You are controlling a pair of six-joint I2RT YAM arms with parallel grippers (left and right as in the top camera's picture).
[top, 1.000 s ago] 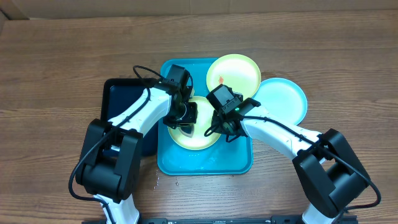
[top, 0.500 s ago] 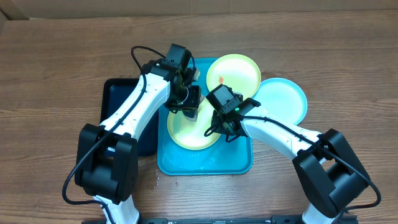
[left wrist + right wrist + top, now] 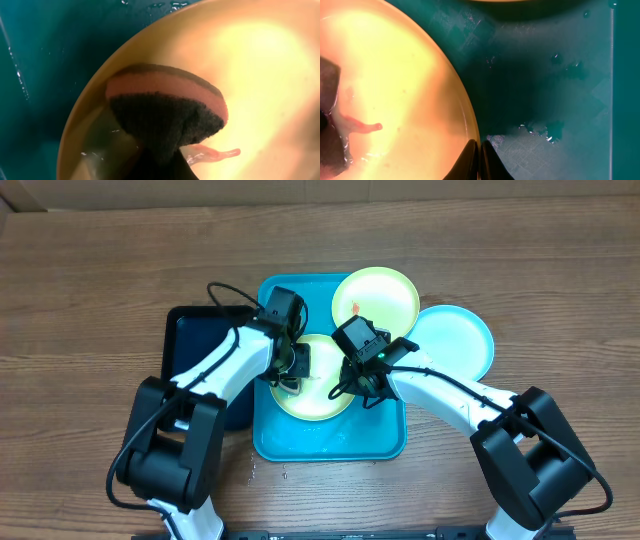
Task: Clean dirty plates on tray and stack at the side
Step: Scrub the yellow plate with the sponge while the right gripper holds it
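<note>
A light green plate [image 3: 318,398] lies in the turquoise tray [image 3: 330,442]. My left gripper [image 3: 291,368] is shut on a pink-and-black sponge [image 3: 167,107] that presses on this plate [image 3: 260,75] near its rim. A red smear [image 3: 215,154] lies beside the sponge. My right gripper [image 3: 366,388] is shut on the plate's right rim, and in its wrist view the right gripper [image 3: 480,146] pinches the edge of the plate [image 3: 395,85]. A second green plate [image 3: 375,298] with a red smear rests on the tray's far right corner. A light blue plate [image 3: 455,340] lies to the right.
A black tray [image 3: 195,355] sits left of the turquoise one, under my left arm. Water drops [image 3: 545,132] lie on the wet tray floor [image 3: 555,65]. Wooden table [image 3: 80,310] surrounds everything.
My left gripper swept the sponge toward the plate's far edge, then came back nearer and to the left on the plate. The right gripper has stayed still on the rim.
</note>
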